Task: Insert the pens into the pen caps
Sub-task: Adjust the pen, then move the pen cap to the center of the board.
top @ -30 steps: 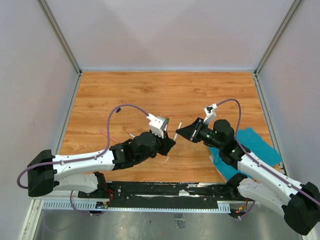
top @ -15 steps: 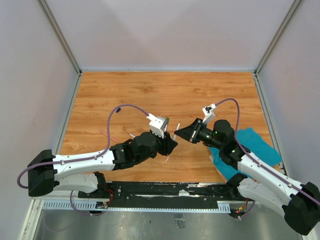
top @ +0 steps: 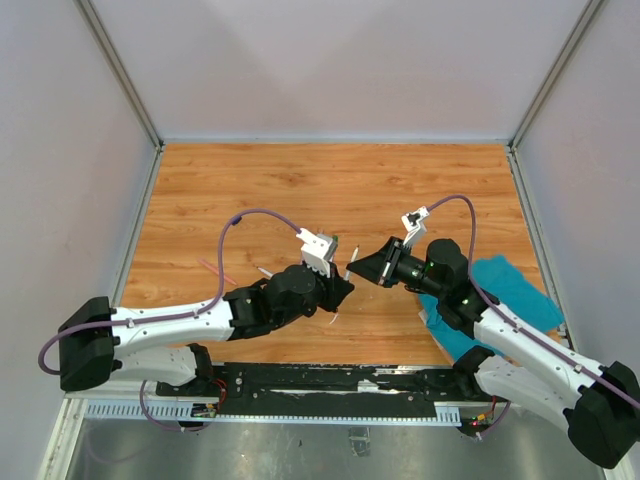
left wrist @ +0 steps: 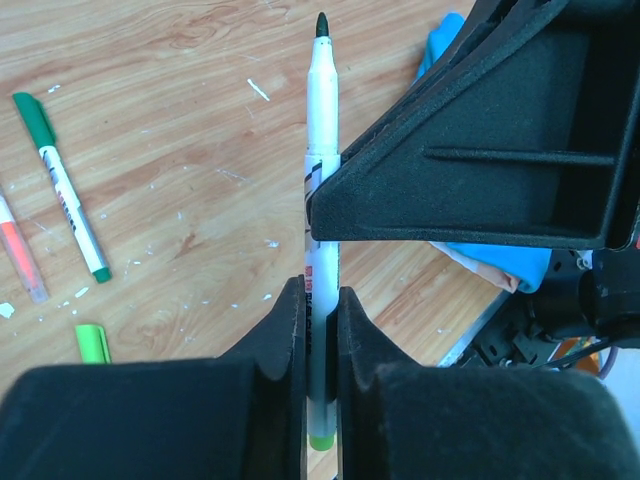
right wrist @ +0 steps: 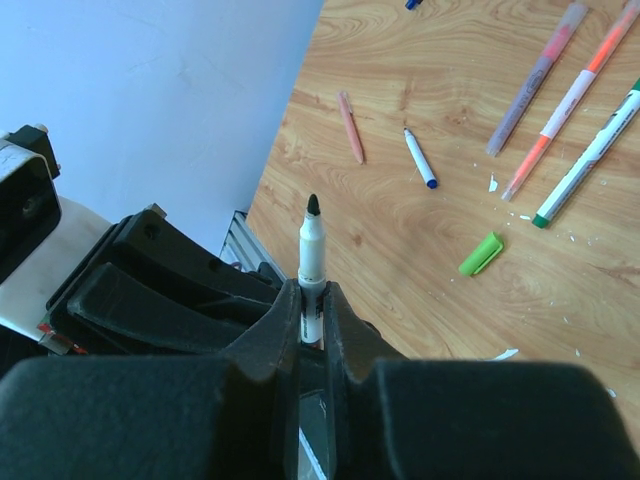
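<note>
One pen (left wrist: 321, 110), white-barrelled with a lime-green rear end and a bare dark tip, is held by both grippers above the table. In the left wrist view my left gripper (left wrist: 320, 300) is shut on its lower barrel, and the right gripper's fingers (left wrist: 450, 150) clamp it further up. In the right wrist view my right gripper (right wrist: 312, 295) is shut just behind the pen's tip (right wrist: 313, 206). From the top view, the left gripper (top: 340, 289) and the right gripper (top: 353, 268) meet nose to nose. A lime-green pen cap (right wrist: 481, 253) lies loose on the wood.
Several other pens lie on the wood: a green-capped one (left wrist: 58, 180), an orange one (left wrist: 20, 250), a purple one (right wrist: 535, 80), a pink one (right wrist: 350, 127) and a short blue-tipped one (right wrist: 420, 157). A teal cloth (top: 520, 285) lies under the right arm.
The right gripper has shifted slightly left and the left gripper slightly right, with the pen between them. The pen stays gripped by both.
</note>
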### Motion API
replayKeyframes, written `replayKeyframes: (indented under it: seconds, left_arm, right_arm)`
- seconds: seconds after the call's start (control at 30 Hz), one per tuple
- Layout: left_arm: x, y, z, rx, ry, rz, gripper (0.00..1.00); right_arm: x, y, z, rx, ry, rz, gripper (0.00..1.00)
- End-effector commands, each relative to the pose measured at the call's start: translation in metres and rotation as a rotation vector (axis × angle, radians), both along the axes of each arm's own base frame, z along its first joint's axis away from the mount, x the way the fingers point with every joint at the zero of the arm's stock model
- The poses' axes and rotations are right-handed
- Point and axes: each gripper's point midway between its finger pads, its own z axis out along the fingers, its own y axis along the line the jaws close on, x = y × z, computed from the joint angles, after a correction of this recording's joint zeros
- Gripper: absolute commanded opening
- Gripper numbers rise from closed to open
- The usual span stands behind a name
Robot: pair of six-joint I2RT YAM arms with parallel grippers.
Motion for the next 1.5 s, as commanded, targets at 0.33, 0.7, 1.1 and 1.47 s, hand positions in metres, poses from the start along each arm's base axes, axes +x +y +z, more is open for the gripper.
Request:
replayKeyframes:
  seconds: [0.33,0.7,1.1,1.47]
  left_arm:
    - [0.015,0.038,0.03,0.091,-0.127,0.085,0.0]
    - [0.058,0.135,0.058,0.131,-0.096,0.307,0.0]
    - [0.045,0.191,0.078,0.21,-0.118,0.45,0.0]
    - [0.051,0.224,0.083,0.206,-0.115,0.559,0.01]
  right_arm:
    - [0.006,-0.026,0.012,-0.234,-0.264,-0.037,0.52]
    - [0.016,-0.058,-0.035,-0.494,-0.136,-0.13,0.65]
    - [0.01,-0.017,-0.065,-0.642,0.046,-0.244,0.75]
    - [-0.002,0.042,-0.099,-0.807,0.216,-0.259,0.78]
